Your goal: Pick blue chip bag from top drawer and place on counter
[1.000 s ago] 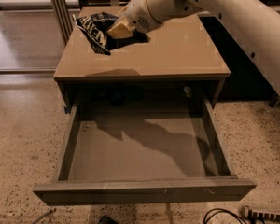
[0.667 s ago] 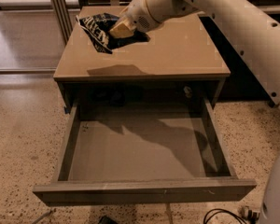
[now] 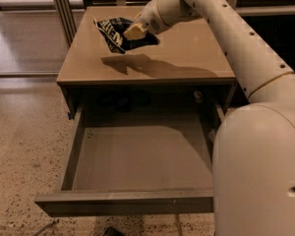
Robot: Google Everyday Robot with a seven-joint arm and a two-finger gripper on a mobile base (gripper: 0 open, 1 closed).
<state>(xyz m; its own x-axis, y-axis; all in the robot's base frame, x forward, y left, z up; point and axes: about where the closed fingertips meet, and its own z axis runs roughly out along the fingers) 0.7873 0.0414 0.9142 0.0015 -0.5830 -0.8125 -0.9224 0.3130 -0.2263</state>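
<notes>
- Cream two-finger gripper (image 3: 132, 32), slightly left of centre above the cabinet, is pinched shut on one edge of the crinkly dark navy-blue chip bag (image 3: 113, 33).
- The bag hangs tilted over the glossy tan counter (image 3: 187, 53). Its shadow lies apart from it, so it is probably not set down yet.
- Wide grey-brown top drawer (image 3: 137, 156) stands open, near, with its bottom bare: the bag is already out.

The pincer (image 3: 132, 32) grips the chip bag (image 3: 114, 31) over the back left part of the desk (image 3: 187, 53). Below the desk, the drawer (image 3: 128, 200) juts out in front.
</notes>
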